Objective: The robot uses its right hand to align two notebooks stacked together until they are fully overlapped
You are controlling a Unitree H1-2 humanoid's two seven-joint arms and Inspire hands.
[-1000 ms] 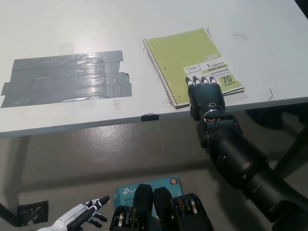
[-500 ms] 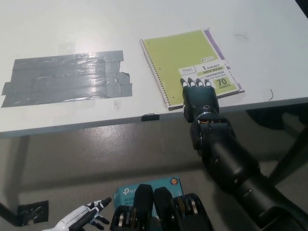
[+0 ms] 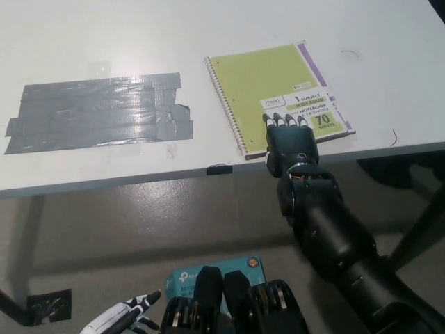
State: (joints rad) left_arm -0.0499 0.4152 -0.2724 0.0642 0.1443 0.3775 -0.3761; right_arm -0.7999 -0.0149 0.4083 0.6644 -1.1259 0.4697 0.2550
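The black right hand lay flat, fingers spread, holding nothing, on the green notebook near the white table edge; a purple notebook edge peeked out beneath. White left hand rested below, fingers apart.

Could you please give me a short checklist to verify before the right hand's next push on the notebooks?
1. Right robot hand rests on the green notebook: ok.
2. Notebooks fully overlapped: not ok; a strip of the purple notebook shows along the right edge.
3. Stack fully on the table: ok, though close to the front edge.
4. Left robot hand out of the way, low at lower left: ok.
5. Grey tape patch apart from notebooks: ok.
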